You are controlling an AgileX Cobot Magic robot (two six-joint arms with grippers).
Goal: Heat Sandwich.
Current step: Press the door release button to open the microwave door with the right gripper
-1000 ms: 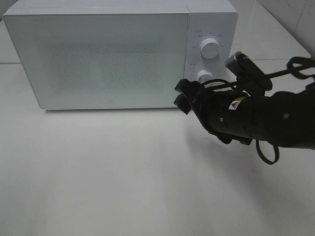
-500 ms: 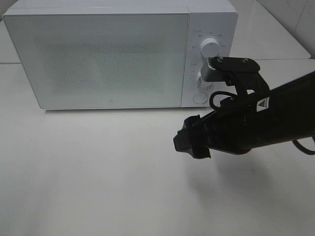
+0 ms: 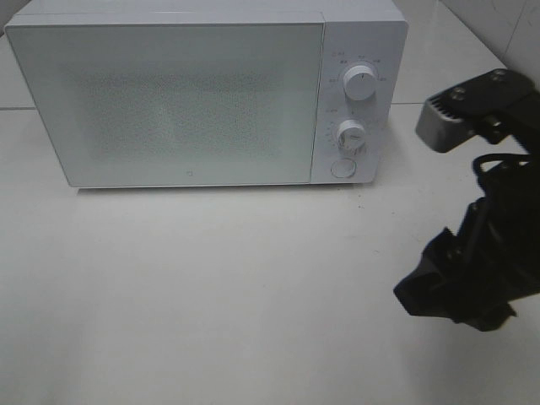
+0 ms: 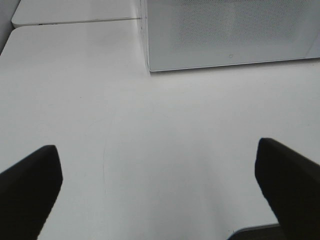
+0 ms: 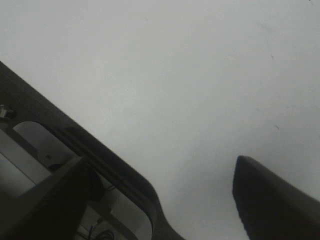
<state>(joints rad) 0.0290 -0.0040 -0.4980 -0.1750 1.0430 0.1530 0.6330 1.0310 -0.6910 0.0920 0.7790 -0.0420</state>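
The sandwich cannot be seen in any view, so I cannot tell where it is or how it looks.

A big white microwave point(image 3: 169, 93) stands at the back of the white table point(image 3: 211, 295). Its door point(image 3: 177, 160) is shut. The door is pale and covered in tiny grey dots, and nothing behind it can be made out. To the right of the door are two round white knobs, one above the other. The top knob point(image 3: 361, 83) has small marks around it, and so does the lower knob point(image 3: 351, 135). Just under them is a round white button point(image 3: 342, 168).

The right arm point(image 3: 489, 253) is black and sits at the right side of the table, in front of the microwave and apart from it. In its wrist view, the right gripper point(image 5: 160, 159) has its two black fingers point(image 5: 270, 200) spread apart. Only bare white table shows between them, and they hold nothing.

The left gripper point(image 4: 155, 145) cannot be seen from the high camera. In its own wrist view, its two black fingers point(image 4: 30, 190) are very far apart. Only table shows between them, and they hold nothing too. This gripper points toward the left corner of the microwave but is well apart from it.
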